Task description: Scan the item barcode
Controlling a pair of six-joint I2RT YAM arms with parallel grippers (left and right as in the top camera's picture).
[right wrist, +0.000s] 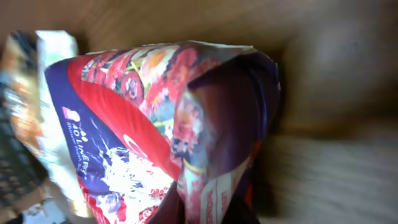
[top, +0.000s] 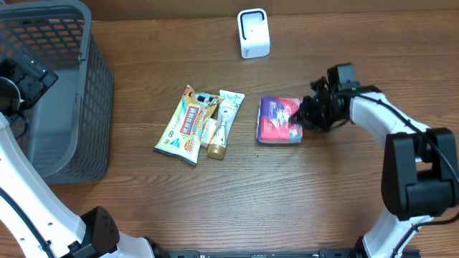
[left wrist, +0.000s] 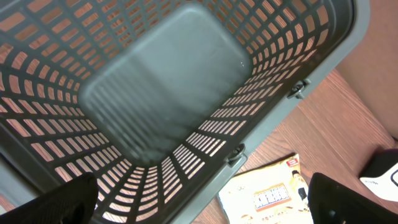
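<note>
the purple pack (top: 280,120) is being lifted off the brown tabletop (top: 215,208), a bit right of the middle of the overhead picture. it is a soft, puffy plastic pack. it is dark blue and purple with a big red patch, small white writing and little red and pink flower pictures. in the right wrist picture the pack (right wrist: 155,124) fills most of the frame, and its wrap is bunched into a dark purple fold near the bottom middle. no barcode shows on the sides in view.

the right gripper (top: 307,115) is at the right edge of the pack. it is closed tight, pinching the wrap there.

the left gripper (left wrist: 208,199) is wide open with nothing in it. it hangs over the grey basket (top: 100,86) at the upper left of the overhead picture.

left of the purple pack lie a white tube (top: 224,122) and a yellow snack bag (top: 184,125), touching each other. the white scanner (top: 253,34) stands near the top middle, well apart from the pack.
</note>
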